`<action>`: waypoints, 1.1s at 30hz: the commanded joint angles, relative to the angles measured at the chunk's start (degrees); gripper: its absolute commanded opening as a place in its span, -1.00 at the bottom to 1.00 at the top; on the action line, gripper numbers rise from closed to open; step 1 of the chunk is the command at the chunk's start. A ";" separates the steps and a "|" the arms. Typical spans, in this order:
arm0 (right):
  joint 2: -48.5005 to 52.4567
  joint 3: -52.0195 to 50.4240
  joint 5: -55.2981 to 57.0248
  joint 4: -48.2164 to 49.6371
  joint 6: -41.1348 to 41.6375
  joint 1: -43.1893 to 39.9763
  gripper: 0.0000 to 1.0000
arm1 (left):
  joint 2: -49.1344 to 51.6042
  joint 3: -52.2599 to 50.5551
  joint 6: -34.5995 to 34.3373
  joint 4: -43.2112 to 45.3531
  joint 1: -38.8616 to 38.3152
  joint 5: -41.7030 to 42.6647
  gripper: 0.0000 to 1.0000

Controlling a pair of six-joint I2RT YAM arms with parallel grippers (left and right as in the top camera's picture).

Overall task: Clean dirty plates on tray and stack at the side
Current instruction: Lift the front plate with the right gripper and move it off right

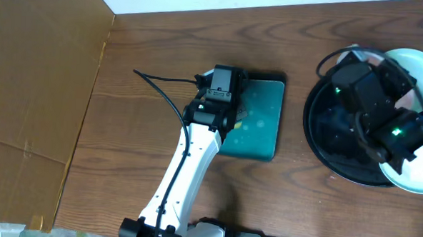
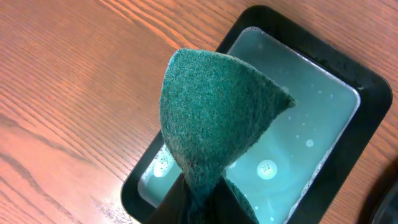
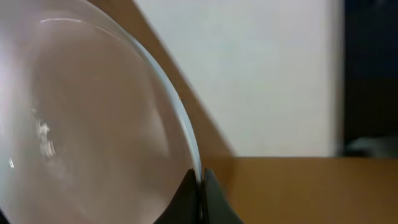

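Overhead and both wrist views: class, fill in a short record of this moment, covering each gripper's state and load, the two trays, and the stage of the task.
left gripper: shut on the green scouring pad, held above the teal tray
teal tray: rectangular, dark rim, holding pale liquid with bubbles
right gripper: shut on a plate, pinched at its rim
black tray: round, on the table's right side, under the right arm
stage: scouring pad and plate are apart; no wiping yet

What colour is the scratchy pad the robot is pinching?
The rough scouring pad is dark teal-green, best seen in the left wrist view.
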 commanded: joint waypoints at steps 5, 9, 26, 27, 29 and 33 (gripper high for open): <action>-1.18 0.81 11.30 4.85 -17.90 4.37 -0.98 | -0.13 -0.81 -0.48 -0.07 0.26 -1.16 -0.86; -1.18 0.81 13.55 5.75 -19.61 5.73 -0.98 | -0.13 -1.09 -0.48 -0.04 0.26 -1.16 -0.85; 0.48 0.04 -53.31 -4.09 39.01 -26.77 -0.97 | -0.13 -1.11 -0.50 0.50 0.26 -1.16 -0.86; 0.59 0.04 -56.96 -4.04 41.20 -30.49 -0.97 | -0.13 -1.11 -0.50 0.52 0.26 -1.16 -0.85; 0.98 0.04 -64.08 -4.59 44.28 -38.01 -0.97 | -0.13 -1.11 -0.50 0.52 0.26 -1.16 -0.86; 3.87 0.02 -72.85 -6.84 47.93 -54.69 -0.97 | -0.13 -1.11 -0.48 0.87 0.26 -1.16 -0.86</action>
